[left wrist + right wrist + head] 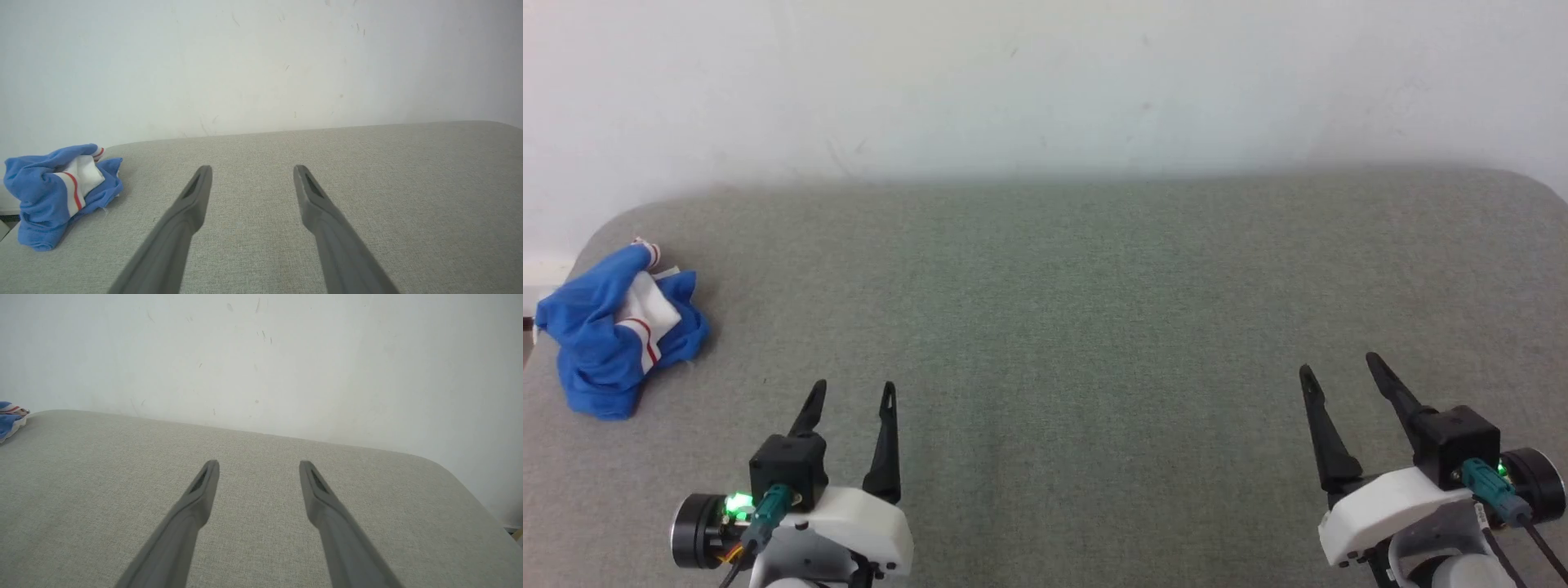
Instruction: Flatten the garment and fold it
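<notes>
**Facing a crumpled jersey at the table's left corner, both grippers empty**

The garment [613, 335] lies in a tight heap at the far left of the grey padded table [1062, 310], close to the rounded corner and the left edge. It is blue cloth bunched around a white patch with red striping. Nothing is flattened or folded yet.

The left gripper [854, 385] hovers over bare fabric, near the heap but not touching it. Its fingers are spread apart with nothing between them. The right gripper [1339, 365] is well apart on the other side of the table, its fingers equally wide and empty.

The main risk is the edge. The heap sits so near it that a push or a sideways drag from the left gripper could tip the cloth over the side, out of reach. A second risk lies in the bunching: pinching into the mound would likely catch several layers at once and lift a clump rather than one hem, so the jersey would twist instead of opening. The right gripper has a long way to cross, and a lone pull by the left before it arrives could tighten the tangle.

The count is one garment, two grippers with two fingers each, one table and one pale wall [1045, 82] behind it.
</notes>
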